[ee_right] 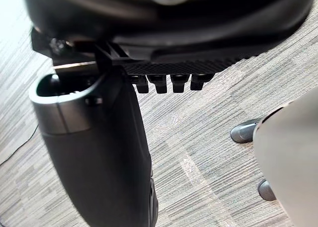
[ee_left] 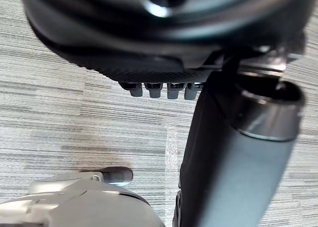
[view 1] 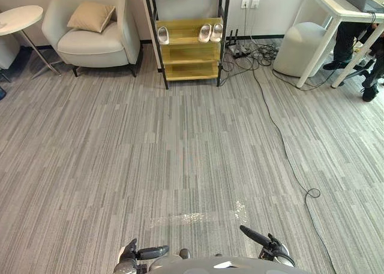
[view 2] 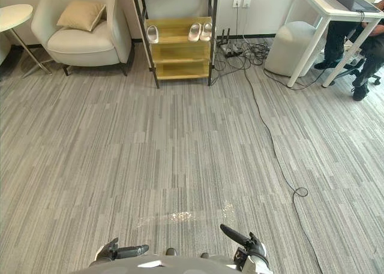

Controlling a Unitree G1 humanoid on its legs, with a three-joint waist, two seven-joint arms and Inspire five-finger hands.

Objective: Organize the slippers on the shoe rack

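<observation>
Shoe rack [view 1: 189,51] is seen far across the carpeted floor [view 1: 180,154], set against the wall between an armchair [view 1: 96,40] and a white pouf [view 1: 303,46]. Pale slippers are placed on one yellow shelf: a single slipper [view 1: 163,35] near its left end and a pair of slippers [view 1: 206,33] near its right end. Left hand [view 1: 137,252] and right hand [view 1: 271,246] are held low with nothing gripped. The fingers [ee_left: 149,90] appear loosely straight, though they are heavily foreshortened. A seated person [view 1: 347,40] is seen at a counter [view 1: 336,9].
</observation>
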